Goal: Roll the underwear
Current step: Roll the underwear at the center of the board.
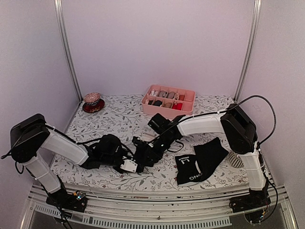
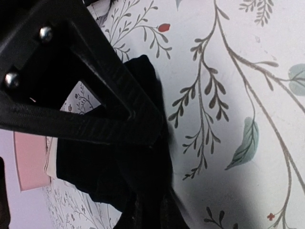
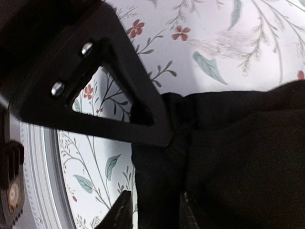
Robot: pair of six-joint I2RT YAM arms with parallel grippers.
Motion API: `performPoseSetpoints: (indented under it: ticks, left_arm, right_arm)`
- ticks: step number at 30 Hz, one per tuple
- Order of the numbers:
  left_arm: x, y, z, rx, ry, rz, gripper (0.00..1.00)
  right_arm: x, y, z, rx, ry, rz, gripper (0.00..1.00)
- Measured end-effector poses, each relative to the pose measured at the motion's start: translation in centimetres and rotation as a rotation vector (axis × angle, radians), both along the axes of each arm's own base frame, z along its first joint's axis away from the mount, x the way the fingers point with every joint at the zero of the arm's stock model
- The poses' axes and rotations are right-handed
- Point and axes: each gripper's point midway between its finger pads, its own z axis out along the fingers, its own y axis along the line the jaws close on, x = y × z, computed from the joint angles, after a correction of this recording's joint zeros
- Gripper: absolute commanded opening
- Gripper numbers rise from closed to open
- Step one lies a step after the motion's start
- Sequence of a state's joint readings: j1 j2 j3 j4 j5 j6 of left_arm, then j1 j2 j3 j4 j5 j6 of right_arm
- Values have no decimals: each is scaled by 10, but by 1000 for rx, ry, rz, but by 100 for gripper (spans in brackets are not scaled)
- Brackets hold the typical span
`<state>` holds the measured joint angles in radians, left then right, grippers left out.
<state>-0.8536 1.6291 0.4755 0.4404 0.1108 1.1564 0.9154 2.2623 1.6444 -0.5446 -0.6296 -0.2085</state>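
One black underwear (image 2: 114,167) lies bunched on the flowered table between my two grippers, and in the right wrist view this underwear (image 3: 238,157) fills the lower right. My left gripper (image 2: 152,217) is shut on a fold of it. My right gripper (image 3: 155,212) stands open, a strip of the black fabric between its fingertips (image 3: 121,212). From above, the left gripper (image 1: 127,164) and right gripper (image 1: 143,155) meet at the table's front centre, hiding most of that garment. A second underwear (image 1: 198,162), black with white letters on its waistband, lies flat to the front right.
A pink divided tray (image 1: 168,110) with small fabric bundles stands at the back centre. A pink object on a dark dish (image 1: 92,101) sits at the back left. A striped item (image 1: 233,158) lies by the right arm. The front rail runs close below the grippers.
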Motion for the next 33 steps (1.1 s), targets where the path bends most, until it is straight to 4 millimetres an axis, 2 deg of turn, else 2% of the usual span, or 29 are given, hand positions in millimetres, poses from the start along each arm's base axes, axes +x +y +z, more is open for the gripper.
performPoseSetpoints:
  ticks: [3,6,11,14,19,24,28,33]
  left_arm:
    - [-1,-4,1,19,60,2,0]
    - [-4,-8,1,38,131,0,0]
    - [-13,-11,3,67,264,-3,0]
    - [-18,-13,4,82,354,5,0]
    - [-21,-17,7,110,495,29,0]
    - [-19,-17,5,123,647,57,1]
    - [-17,-17,5,122,760,77,1]
    - [-15,-17,3,115,870,97,1]
  right_arm:
    - [0,-7,5,-9,-29,-9,52]
    - [-2,-21,20,-12,-86,-25,61]
    - [-7,-42,55,16,-254,-56,72]
    - [-23,-51,67,26,-376,-48,74]
    - [-60,-69,52,-14,-524,-7,74]
    - [-73,-81,32,-80,-673,29,69]
    - [-81,-68,37,-73,-814,72,60]
    - [-75,-45,32,-87,-942,90,59]
